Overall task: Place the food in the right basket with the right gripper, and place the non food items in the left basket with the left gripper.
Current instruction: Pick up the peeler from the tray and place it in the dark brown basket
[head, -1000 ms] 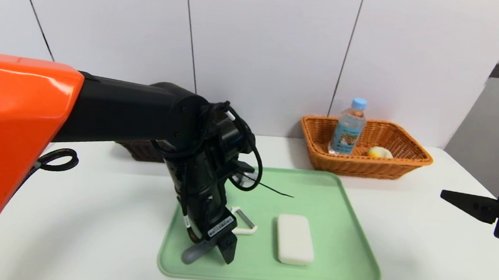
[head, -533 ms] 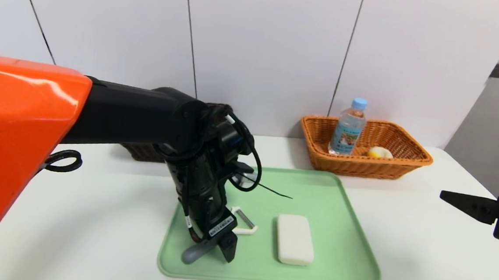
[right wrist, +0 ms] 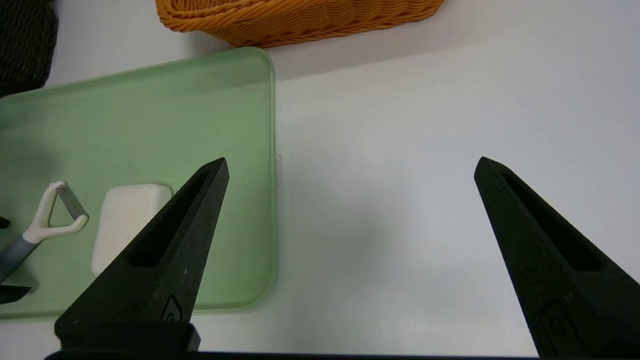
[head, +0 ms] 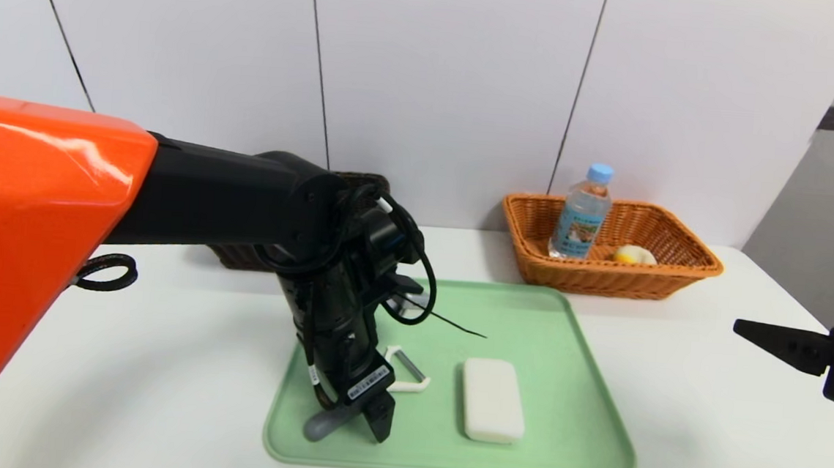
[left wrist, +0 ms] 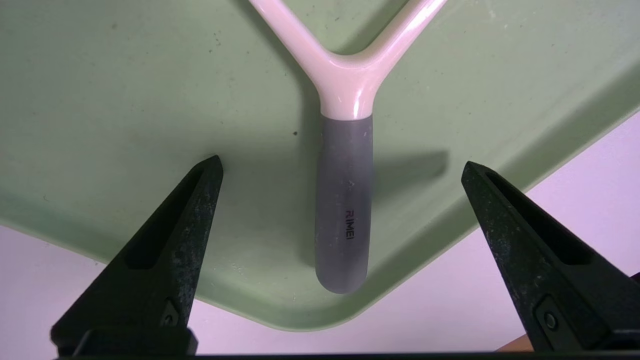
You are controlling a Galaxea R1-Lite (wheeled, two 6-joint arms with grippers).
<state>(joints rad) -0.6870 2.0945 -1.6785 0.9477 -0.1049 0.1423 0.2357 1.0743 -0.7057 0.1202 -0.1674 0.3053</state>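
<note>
left gripper (left wrist: 342,167) spread wide — straddling the peeler (left wrist: 344,200) handle.

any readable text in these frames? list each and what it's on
"RIMEI": printed along the grey handle of the peeler, read in the left wrist view.
Label on the water bottle: blue with print, too small to read.
White sticker on the left pincer housing, seen in the head view: lines of print, too small to read.
Label on the right pincer housing, seen in the head view: small print, too small to read.
</note>
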